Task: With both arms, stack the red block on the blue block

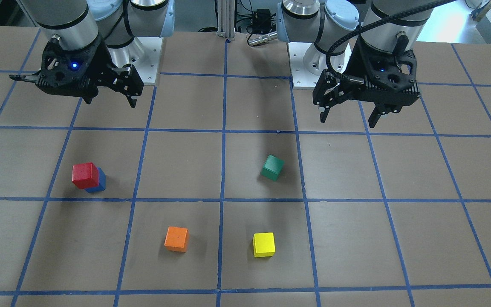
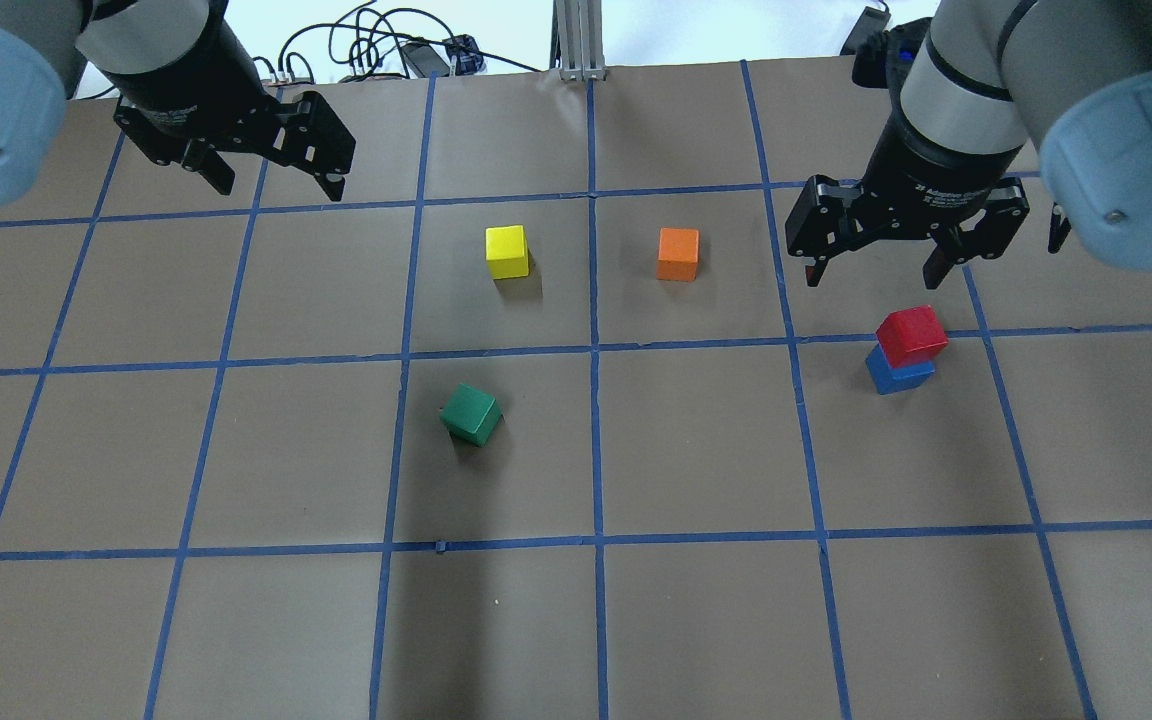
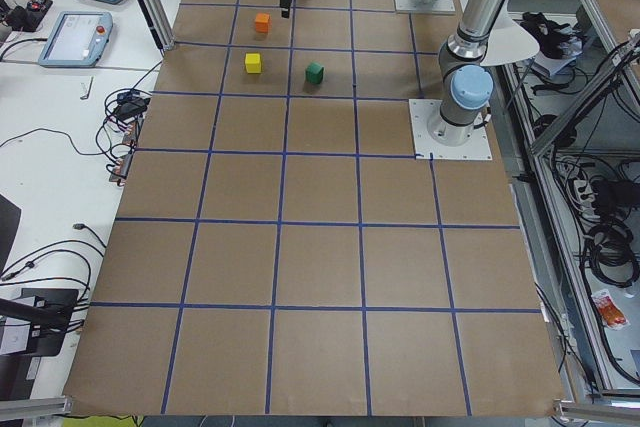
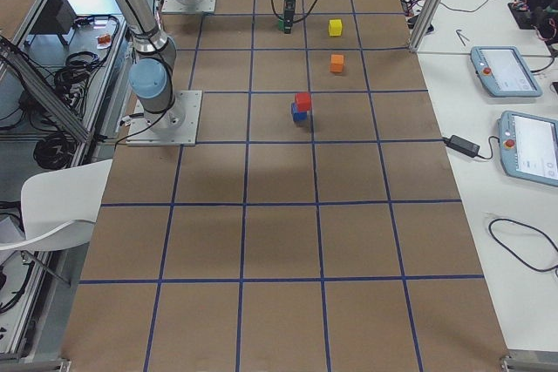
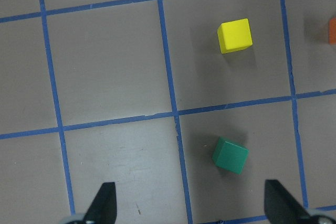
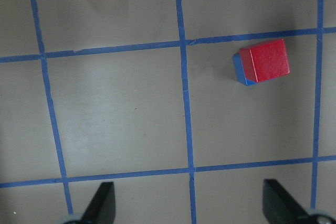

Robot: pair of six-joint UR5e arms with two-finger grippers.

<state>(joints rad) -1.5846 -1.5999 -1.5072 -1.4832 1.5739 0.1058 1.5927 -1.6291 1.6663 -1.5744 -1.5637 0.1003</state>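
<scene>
The red block (image 2: 911, 335) sits on top of the blue block (image 2: 898, 376), slightly skewed, on the desk (image 2: 696, 450) toward the robot's right side. The right pincer (image 2: 874, 278) hangs in the air near the stack, touching neither block, spread wide and empty. The left pincer (image 2: 281, 188) is also wide and empty, well apart from the stack. A green cube (image 2: 470, 414), a yellow cube (image 2: 507, 251) and an orange cube (image 2: 677, 254) lie between the two pincers.

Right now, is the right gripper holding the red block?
No, the right gripper hangs open and empty, while the red block sits on the blue block.
</scene>
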